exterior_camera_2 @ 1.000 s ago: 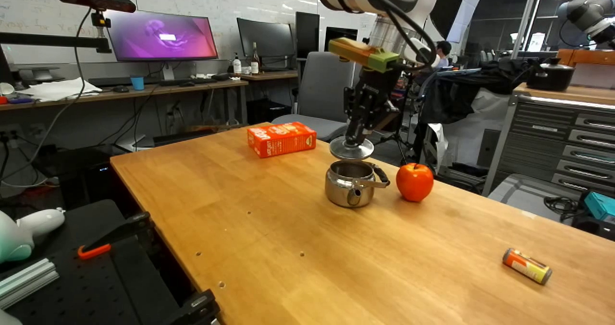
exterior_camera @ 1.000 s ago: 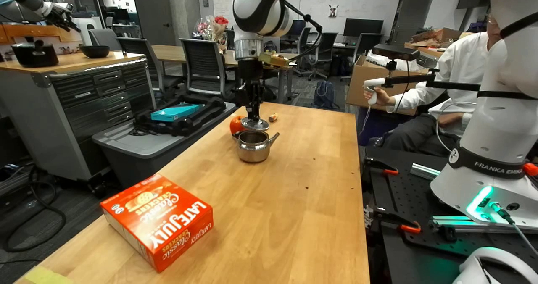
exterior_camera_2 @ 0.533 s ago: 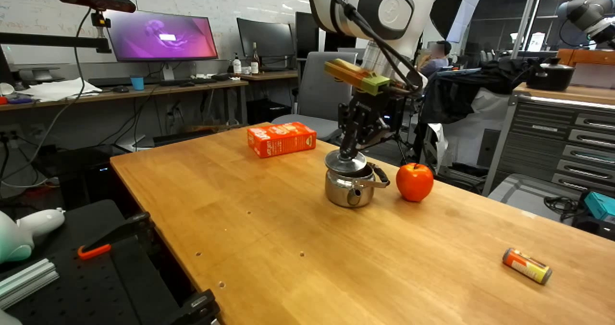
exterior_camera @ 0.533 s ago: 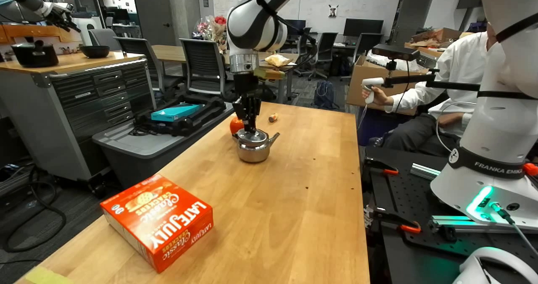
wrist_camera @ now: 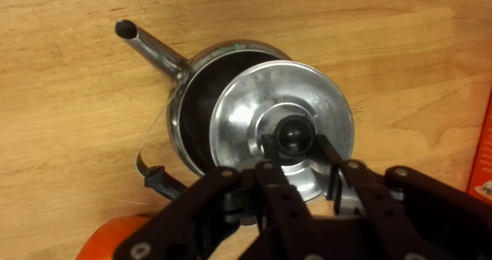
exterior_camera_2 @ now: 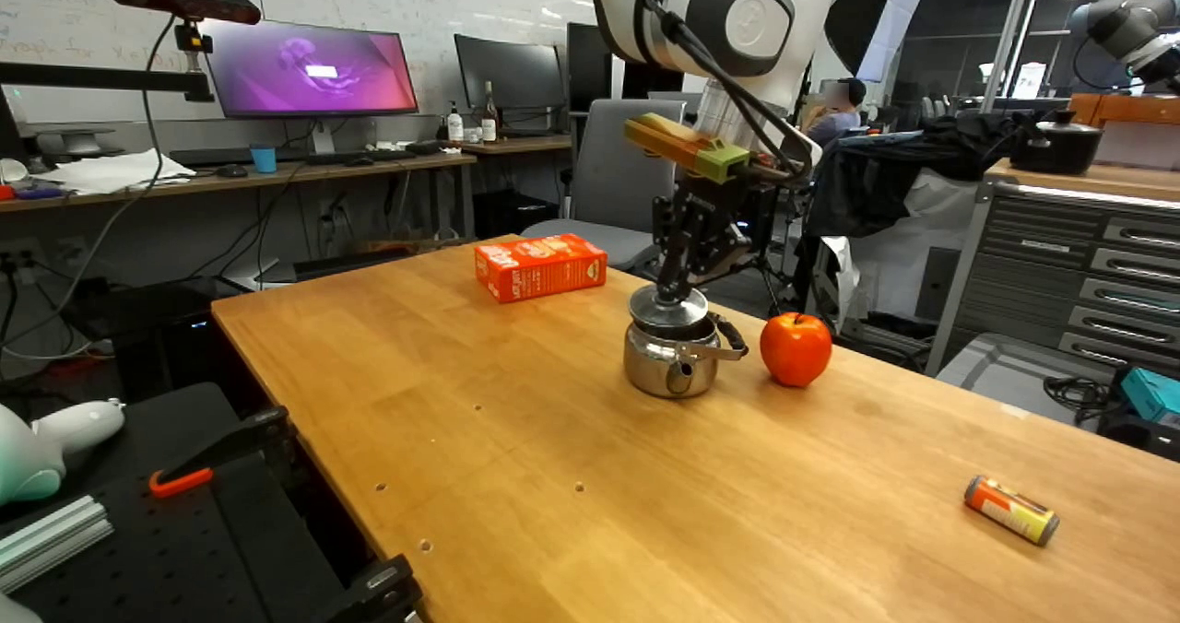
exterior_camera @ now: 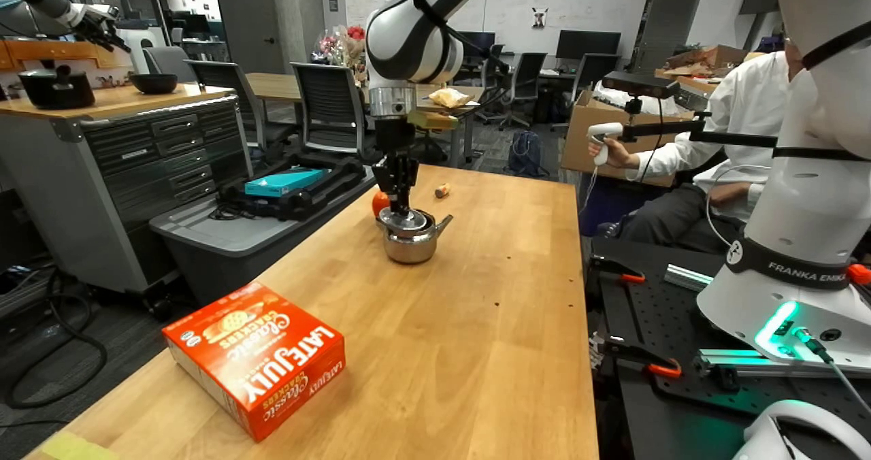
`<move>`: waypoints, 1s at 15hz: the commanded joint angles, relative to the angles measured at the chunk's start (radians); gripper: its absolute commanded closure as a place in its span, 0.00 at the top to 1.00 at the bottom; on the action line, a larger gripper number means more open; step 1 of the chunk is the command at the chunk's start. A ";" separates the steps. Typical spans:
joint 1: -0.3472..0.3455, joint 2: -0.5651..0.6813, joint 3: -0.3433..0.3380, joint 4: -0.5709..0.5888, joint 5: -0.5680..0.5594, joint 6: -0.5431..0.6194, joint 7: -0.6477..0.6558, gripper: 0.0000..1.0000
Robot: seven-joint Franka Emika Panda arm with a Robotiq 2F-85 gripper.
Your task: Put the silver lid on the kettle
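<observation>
The silver lid [wrist_camera: 282,84] is a shiny disc with a black knob. My gripper [wrist_camera: 295,139] is shut on that knob, one fingertip on each side. The kettle [wrist_camera: 198,94] stands upright on the table. In the wrist view the lid sits off-centre over the opening, and a dark crescent shows on the spout side. In both exterior views the lid [exterior_camera: 403,222] [exterior_camera_2: 666,310] is at the top of the kettle [exterior_camera: 410,246] [exterior_camera_2: 666,362], shifted away from the spout. My gripper [exterior_camera: 400,208] [exterior_camera_2: 675,288] points down. Whether the lid touches the rim, I cannot tell.
A red apple [exterior_camera_2: 796,349] stands close beside the kettle's folded black handle [exterior_camera_2: 732,332]. An orange cracker box [exterior_camera: 255,358] lies farther along the table [exterior_camera: 476,351]. A small orange-yellow cylinder [exterior_camera_2: 1011,510] lies on the table beyond the apple.
The gripper has come down with the lid from above the kettle to its rim. Over the last half second the lid has shifted slightly sideways. Kettle, apple and box have not moved.
</observation>
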 commanded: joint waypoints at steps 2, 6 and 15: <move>-0.019 0.004 0.011 0.014 0.028 -0.002 -0.006 0.07; -0.042 0.001 0.007 0.013 0.043 -0.007 -0.012 0.07; -0.051 0.017 0.004 0.017 0.033 -0.023 -0.004 0.07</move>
